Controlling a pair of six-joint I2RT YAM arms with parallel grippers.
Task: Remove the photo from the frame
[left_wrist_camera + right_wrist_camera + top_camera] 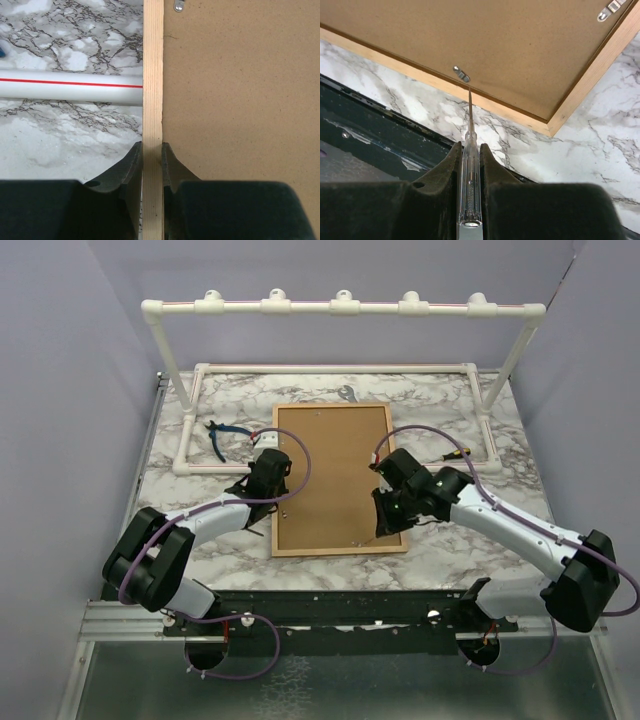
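Two robot arms work at a wooden frame lying face down in the middle of a marble-patterned surface, its plain brown back turned up and its narrow orange-brown border showing all round. The frame sits between the arms, just near of a white pipe rack that spans the far side. The photo is out of sight in all three views.

The left fingers are closed tight on the frame's left border, one finger on the outer side over the marble and the other on the inner side over the brown back. A white pipe with a red stripe runs up to that border from the left.

The right fingers, at the frame's near right corner, are clamped narrowly around a screwdriver with a clear handle. Its thin shaft points away from the wrist, and its tip meets a small metal clip at the near edge of the back. A second clip shows along the right edge.

A pair of blue-handled pliers lies on the marble left of the frame, close to the left arm.
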